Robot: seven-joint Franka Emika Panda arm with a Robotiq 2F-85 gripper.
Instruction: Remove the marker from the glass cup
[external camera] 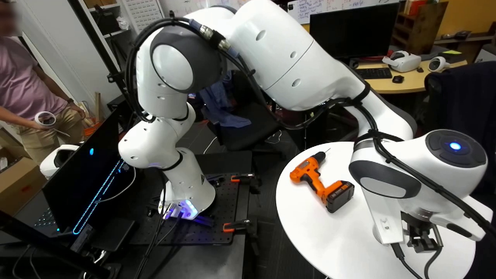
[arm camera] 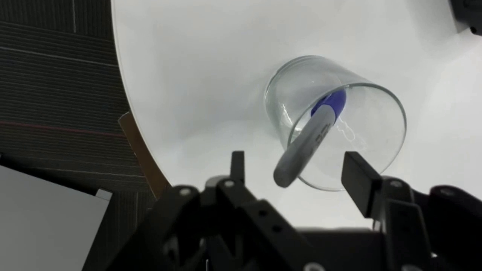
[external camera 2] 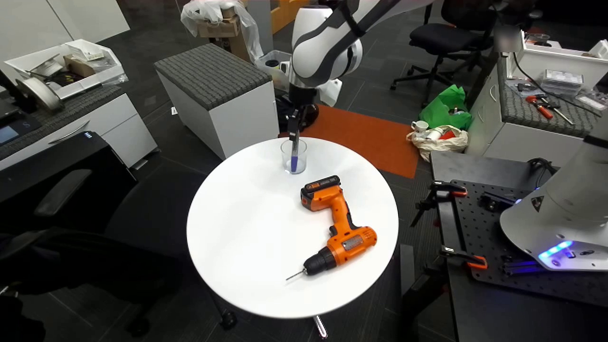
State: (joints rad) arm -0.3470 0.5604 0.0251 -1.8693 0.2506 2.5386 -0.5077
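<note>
Drill point(external camera 2: 339, 228), orange and black, is lying on a round white desk point(external camera 2: 237, 228) near a clear glass cup point(arm camera: 320, 79). A marker point(arm camera: 307, 145) is leaning inside, the cup's wall surrounding its blue end, its grey end sticking out past the rim. In the wrist view, the jaws are standing wide apart, that grey end showing between them with a gap on either side.
</note>
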